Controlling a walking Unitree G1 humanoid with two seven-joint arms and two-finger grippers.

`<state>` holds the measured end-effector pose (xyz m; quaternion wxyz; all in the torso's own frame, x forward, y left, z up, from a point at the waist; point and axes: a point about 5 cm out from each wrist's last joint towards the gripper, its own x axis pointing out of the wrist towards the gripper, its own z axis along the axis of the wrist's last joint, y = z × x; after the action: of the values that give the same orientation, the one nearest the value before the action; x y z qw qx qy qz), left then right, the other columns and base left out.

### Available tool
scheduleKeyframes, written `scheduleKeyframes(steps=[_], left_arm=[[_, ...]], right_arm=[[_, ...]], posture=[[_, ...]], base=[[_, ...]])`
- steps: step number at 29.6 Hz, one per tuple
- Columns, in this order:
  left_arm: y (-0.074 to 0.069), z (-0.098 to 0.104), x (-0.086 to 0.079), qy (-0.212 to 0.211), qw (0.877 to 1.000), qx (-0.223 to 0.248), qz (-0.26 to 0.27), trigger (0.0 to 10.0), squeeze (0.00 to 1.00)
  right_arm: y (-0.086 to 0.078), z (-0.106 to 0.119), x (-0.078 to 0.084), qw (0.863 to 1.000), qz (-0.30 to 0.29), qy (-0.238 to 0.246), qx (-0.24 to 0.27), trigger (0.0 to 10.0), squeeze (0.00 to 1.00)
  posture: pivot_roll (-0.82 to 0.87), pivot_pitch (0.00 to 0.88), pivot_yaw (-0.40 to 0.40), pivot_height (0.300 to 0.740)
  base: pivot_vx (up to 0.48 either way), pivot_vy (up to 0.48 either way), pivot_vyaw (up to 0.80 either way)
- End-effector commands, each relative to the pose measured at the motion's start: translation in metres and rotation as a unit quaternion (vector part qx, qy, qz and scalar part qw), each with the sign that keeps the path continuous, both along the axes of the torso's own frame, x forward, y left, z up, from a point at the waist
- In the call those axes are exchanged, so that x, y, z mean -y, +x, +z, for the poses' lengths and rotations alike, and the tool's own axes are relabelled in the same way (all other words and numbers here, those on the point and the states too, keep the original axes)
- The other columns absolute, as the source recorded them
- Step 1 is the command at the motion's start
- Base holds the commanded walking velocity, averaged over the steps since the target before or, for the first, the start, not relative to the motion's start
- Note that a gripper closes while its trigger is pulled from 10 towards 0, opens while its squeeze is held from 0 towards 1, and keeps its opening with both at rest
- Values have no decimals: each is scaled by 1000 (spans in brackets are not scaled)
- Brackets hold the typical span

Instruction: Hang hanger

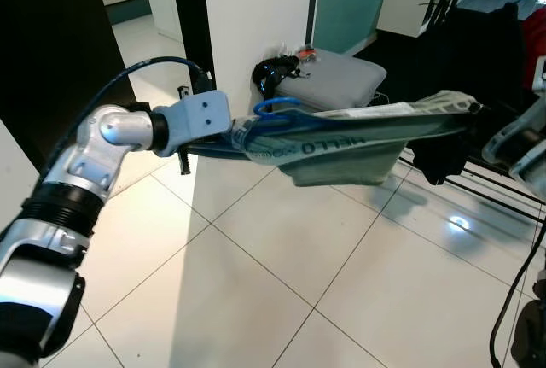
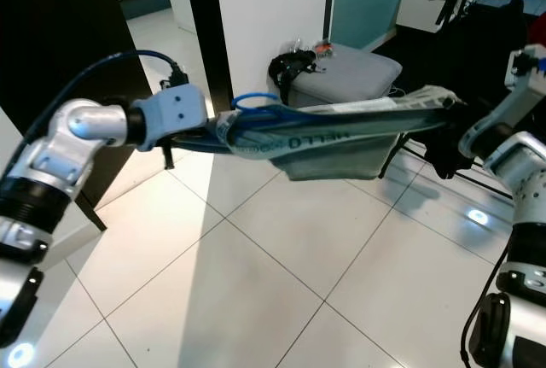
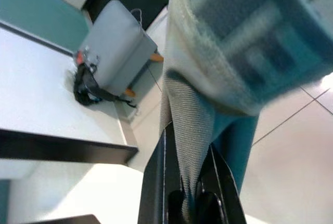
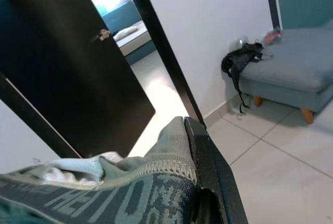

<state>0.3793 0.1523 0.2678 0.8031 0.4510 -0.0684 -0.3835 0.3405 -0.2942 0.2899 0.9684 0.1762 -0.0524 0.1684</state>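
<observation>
Blue hanger (image 1: 275,108) with grey-green garment (image 1: 350,150) draped over it, held level in air above tiled floor (image 1: 256,283), stretched between both arms. Left gripper (image 1: 235,139) clenched on hanger and cloth at hook end; left wrist view shows black fingers (image 3: 156,182) pinching fabric. Right gripper (image 2: 450,133) clenched on garment's far end; cloth bunched against finger (image 4: 208,167). Behind: grey ottoman (image 1: 341,78) with black item (image 1: 271,71) on its edge, white wall (image 1: 256,9), dark door (image 1: 51,43).
</observation>
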Motion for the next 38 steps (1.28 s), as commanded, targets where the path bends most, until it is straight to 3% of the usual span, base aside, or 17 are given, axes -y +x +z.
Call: scheduleKeyframes(steps=[1, 2, 4, 6, 7, 9, 12, 13, 14, 15, 18, 19, 23, 25, 28, 33, 38], left_arm=[[3, -14, -4, 2, 999, -25, 30, 8471, 0], [6, -19, -1, -18, 998, -37, 49, 6549, 0], [6, -19, -1, -18, 998, -37, 49, 6549, 0], [14, -23, 5, -106, 986, -75, 105, 8000, 0], [14, -23, 5, -106, 986, -75, 105, 8000, 0], [16, -26, 11, -176, 969, -111, 134, 8235, 0], [16, -26, 17, -228, 954, -131, 145, 8314, 0], [16, -24, 19, -245, 949, -134, 147, 8314, 0], [16, -24, 19, -245, 949, -134, 147, 8314, 0], [15, -22, 21, -262, 944, -137, 145, 8353, 0], [14, -20, 23, -279, 939, -142, 143, 8706, 0], [12, -17, 27, -295, 935, -147, 129, 9333, 0], [8, -16, 30, -322, 925, -161, 120, 9922, 0], [7, -22, 23, -350, 910, -173, 139, 10000, 0], [7, -23, 21, -356, 907, -175, 144, 10000, 0], [3, -41, 6, -341, 911, -146, 181, 10000, 0], [-6, -81, -14, -295, 920, -127, 226, 10000, 0]], right_arm=[[0, 6, -6, 1000, 12, -2, 9, 0, 0], [1, 6, -10, 1000, 17, -7, 9, 0, 0], [1, 6, -10, 1000, 17, -7, 9, 0, 0], [3, -2, -20, 999, 27, -22, -7, 0, 0], [3, -2, -20, 999, 27, -22, -7, 0, 0], [5, -10, -32, 998, 40, -34, -22, 0, 0], [6, -20, -47, 997, 53, -51, -37, 0, 0], [6, -28, -53, 995, 60, -65, -50, 2902, 0], [6, -28, -53, 995, 60, -65, -50, 2902, 0], [7, -37, -59, 992, 65, -81, -65, 10000, 0], [6, -46, -64, 991, 72, -86, -78, 10000, 0], [5, -58, -68, 989, 85, -81, -94, 10000, 1000], [0, -81, -70, 985, 90, -83, -122, 10000, 1000], [-7, -99, -61, 987, 66, -76, -124, 10000, 1000], [-9, -102, -59, 988, 60, -76, -123, 10000, 1000], [-21, -128, -42, 992, -7, -17, -123, 10000, 1000], [-38, -168, -26, 981, -73, 28, -177, 10000, 1000]], posture=[[2, 70, 19, 740], [0, 71, 19, 740], [0, 71, 19, 740], [-1, 73, 16, 740], [-1, 73, 16, 740], [-3, 74, 17, 740], [-3, 74, 17, 740], [-4, 74, 15, 740], [-4, 74, 15, 740], [-3, 75, 13, 740], [-3, 74, 11, 740], [-2, 74, 11, 740], [-3, 73, 9, 740], [-8, 74, 8, 740], [-8, 74, 8, 740], [-18, 78, 0, 740], [-18, 81, -5, 740]], base=[[0, 0, 0], [0, 0, 0], [0, 0, 0], [0, 0, 0], [0, 0, 0], [0, 0, 0], [0, 0, 0], [0, 0, 0], [0, 0, 0], [0, 0, 0], [0, 0, 0], [0, 0, 0], [0, 0, 0], [0, 0, 0], [0, 0, 0], [0, 0, -149], [0, 0, -749]])
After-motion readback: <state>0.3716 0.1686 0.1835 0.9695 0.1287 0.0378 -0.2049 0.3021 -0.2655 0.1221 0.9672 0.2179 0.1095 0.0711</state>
